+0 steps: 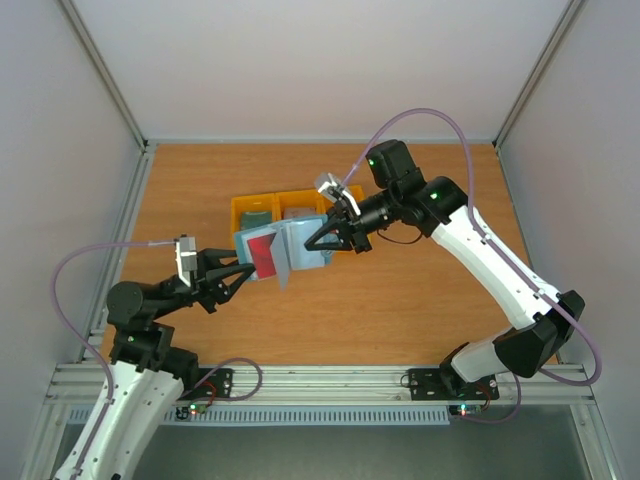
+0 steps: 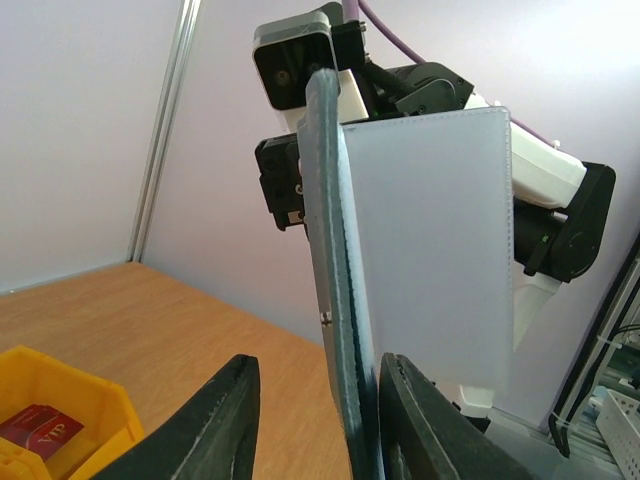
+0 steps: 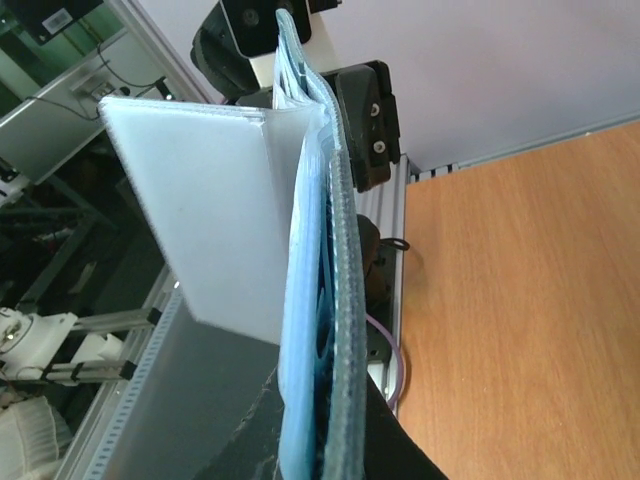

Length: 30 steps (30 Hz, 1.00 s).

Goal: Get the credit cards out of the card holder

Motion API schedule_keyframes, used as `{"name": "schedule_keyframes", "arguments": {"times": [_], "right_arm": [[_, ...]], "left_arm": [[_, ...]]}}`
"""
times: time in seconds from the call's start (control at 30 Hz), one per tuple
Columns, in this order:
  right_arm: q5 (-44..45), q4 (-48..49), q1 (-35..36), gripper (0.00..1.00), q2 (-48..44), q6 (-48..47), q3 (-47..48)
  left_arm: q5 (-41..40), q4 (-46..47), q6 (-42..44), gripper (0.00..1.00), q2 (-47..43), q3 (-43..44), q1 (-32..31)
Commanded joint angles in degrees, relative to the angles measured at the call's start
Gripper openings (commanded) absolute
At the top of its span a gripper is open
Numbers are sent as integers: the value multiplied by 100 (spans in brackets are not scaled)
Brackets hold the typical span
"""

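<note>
**Card holder aloft, most cards out, one red card left**

On the left, the left tool (image 1: 238, 275) sits at the near edge of the card holder (image 1: 290, 250). In its wrist view the fingers (image 2: 215, 420) stand on either side of the dark-blue leaf, one touching it and a gap at the other, so we read this tool as released, not clamped.

From above, a red card (image 1: 262, 255) shows against the holder's left leaf. We cannot tell how deep it sits in a pocket. The holder hangs above the desk (image 1: 400, 310), spread open between the two arms.

Just behind it, the yellow bins (image 1: 240, 203) hold a teal-green card (image 1: 255, 218) and a whitish card (image 1: 297, 212). The left wrist view also shows a red VIP card (image 2: 40, 425) lying in a bin.

On the right, the right tool (image 1: 325, 240) is clenched on the holder's far edge.

We judge the task mostly done: several cards lie in the bins, and the red one at the holder is yet to come out.
</note>
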Motion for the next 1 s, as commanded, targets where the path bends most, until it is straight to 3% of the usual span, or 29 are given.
{"name": "schedule_keyframes", "arguments": {"times": [0.0,0.27,0.37,0.5,0.53,0.6,0.7,0.83,0.9,0.97], "right_arm": [[66,496,157,1,1,316,1],[61,532,192,1,83,362,14],[-73,508,213,1,136,328,14],[-104,494,227,3,212,200,-18],[-57,508,223,5,220,144,-50],[207,706,154,16,179,246,-151],[875,1194,-292,32,32,1006,-305],[2055,1655,-1189,34,-523,1956,-586],[3123,1511,-1217,34,-815,1938,-580],[3354,1472,-932,33,-1019,1963,-571]], "left_arm": [[-160,8,169,35,70,83,-94],[-333,-40,-70,36,38,5,-119],[-351,-73,14,25,34,7,-114],[-162,45,21,1,44,29,-114],[-110,34,32,0,38,37,-114],[-98,-94,13,0,10,68,-109],[-787,-1058,6,0,-49,213,-113],[-2194,-2610,516,0,-99,345,-113],[-2687,-3037,776,0,-90,346,-107],[-2869,-3175,921,0,-55,332,-113]]}}
